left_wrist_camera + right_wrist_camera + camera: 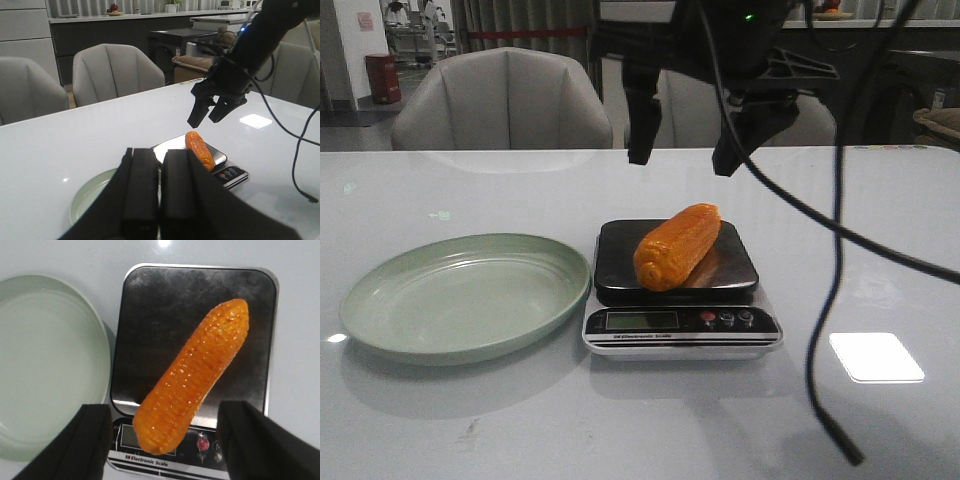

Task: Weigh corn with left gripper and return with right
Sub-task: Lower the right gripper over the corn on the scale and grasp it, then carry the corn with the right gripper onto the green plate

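The orange corn lies diagonally on the dark platform of a kitchen scale, one end overhanging the display. My right gripper hangs open a little above the corn, touching nothing. In the right wrist view its fingers stand either side of the corn's near end over the scale. My left gripper is shut and empty, held back above the green plate, and is out of the front view. From there the corn and the right gripper show ahead.
The empty green plate sits left of the scale, almost touching it; it also shows in the right wrist view. A black cable dangles to the table at the right. Grey chairs stand behind the far edge.
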`<state>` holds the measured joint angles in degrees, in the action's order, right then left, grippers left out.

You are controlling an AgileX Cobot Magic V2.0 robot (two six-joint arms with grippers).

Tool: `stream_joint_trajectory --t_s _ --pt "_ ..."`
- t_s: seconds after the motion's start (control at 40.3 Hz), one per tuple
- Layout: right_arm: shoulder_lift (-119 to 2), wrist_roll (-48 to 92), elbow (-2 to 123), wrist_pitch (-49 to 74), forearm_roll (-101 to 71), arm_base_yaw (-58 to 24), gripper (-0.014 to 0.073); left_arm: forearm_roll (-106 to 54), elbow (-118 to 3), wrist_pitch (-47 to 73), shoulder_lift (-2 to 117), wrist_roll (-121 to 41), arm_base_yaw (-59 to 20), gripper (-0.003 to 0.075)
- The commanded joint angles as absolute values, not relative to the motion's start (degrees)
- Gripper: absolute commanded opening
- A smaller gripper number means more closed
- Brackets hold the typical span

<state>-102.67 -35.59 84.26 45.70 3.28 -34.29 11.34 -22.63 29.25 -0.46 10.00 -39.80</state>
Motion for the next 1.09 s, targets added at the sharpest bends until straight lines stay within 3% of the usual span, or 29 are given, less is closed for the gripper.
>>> stream_joint_trajectory --t_s 0.0,0.223,0.621,0.695,0.894,1.068 --pt "-103.19 -42.49 90.39 47.63 8.60 -35.24 0.0542 11.58 -23.95 24.65 -0.62 10.18 -39.80 0.0121" --pt "-107.53 -51.70 94.36 51.57 9.38 -35.20 0.0542 11.58 -23.95 24.65 -0.75 10.18 -39.80 0.0121" --pt "-113.83 -52.12 94.90 52.73 6.35 -35.20 0.0540 11.58 -23.95 24.65 -0.87 10.18 -39.80 0.0121" --pt "-114.61 -52.07 95.24 52.93 6.34 -35.20 0.0480 11.58 -23.95 24.65 -0.87 10.18 -39.80 0.0121" --pt "-114.56 -50.94 97.08 53.11 6.16 -35.27 0.0136 11.58 -23.95 24.65 -0.87 10.18 -39.80 0.0121" --pt "-114.56 -44.82 101.35 51.38 2.43 -38.30 0.0143 11.58 -23.95 24.65 -0.87 10.18 -39.80 0.0121"
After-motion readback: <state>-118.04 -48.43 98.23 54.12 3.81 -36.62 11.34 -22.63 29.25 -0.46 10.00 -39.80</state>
